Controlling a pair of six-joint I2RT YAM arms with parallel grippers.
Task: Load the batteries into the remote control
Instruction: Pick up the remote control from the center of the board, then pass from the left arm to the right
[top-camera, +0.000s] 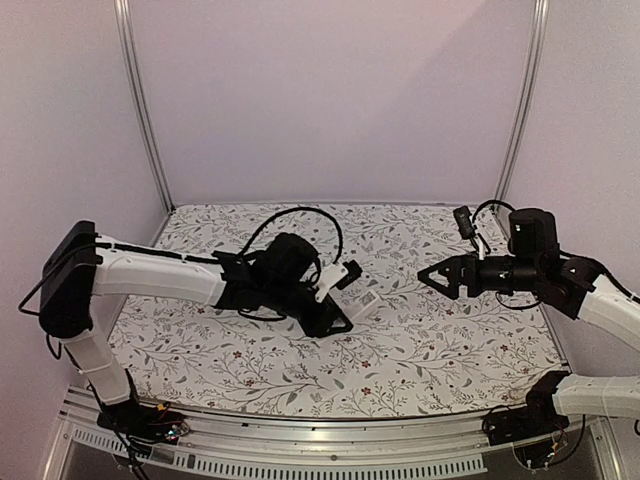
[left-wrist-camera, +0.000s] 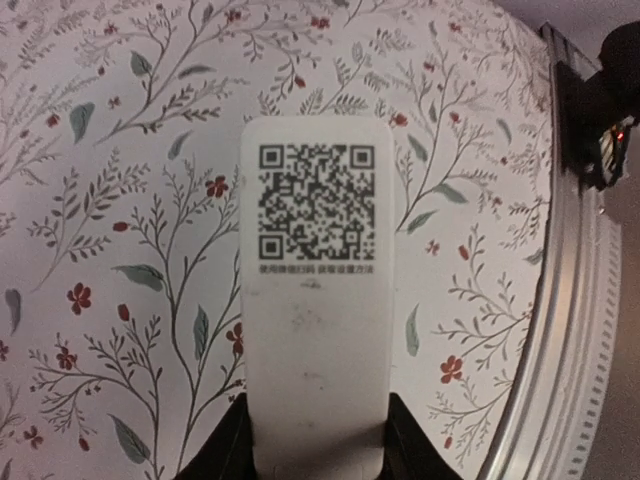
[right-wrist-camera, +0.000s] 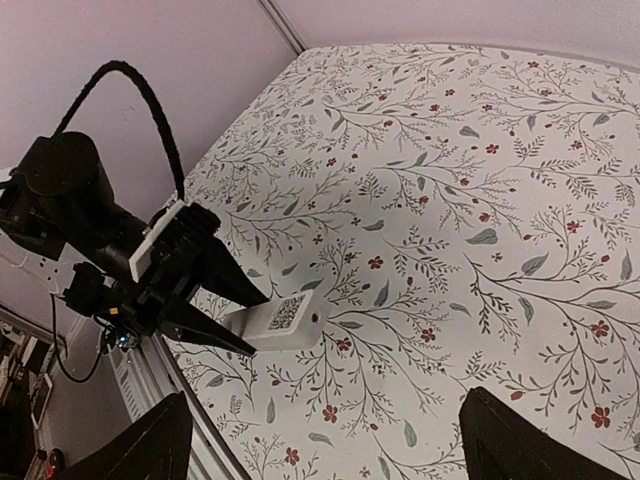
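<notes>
Left fingers: we see the left fingers (left-wrist-camera: 222, 452) clenched on the near end of the remote (left-wrist-camera: 318, 300), one dark finger against each long edge.
Remote in the grasp: the white bar sticks straight out past the fingertips, its flat face toward the left wrist camera.
Remote face: a square black printed code (left-wrist-camera: 316, 200) sits near the far end, with a thin line of small print just below it; the rest of the face is plain white.
Remote from above: in the top view the remote (top-camera: 363, 303) lies near the middle of the surface, pointing from the left fingers (top-camera: 335, 320) toward the right arm.
Remote from the right wrist: the remote (right-wrist-camera: 278, 318) juts from the black fingers low over the surface; we cannot tell whether its end touches the cloth.
Right fingers: the right fingers (right-wrist-camera: 150, 445) are released and spread wide, with nothing between them.
Right fingers, position: in the top view the right fingers (top-camera: 445, 268) point at the remote from the right, near it but apart from it.
Surface: the surface (top-camera: 450, 340) carries a pale cloth printed with grey leaves and small red flowers.
Rail: a metal rail (left-wrist-camera: 570, 350) runs along the near edge of the surface.
Cable: a black cable (top-camera: 300, 212) loops above the left wrist.
</notes>
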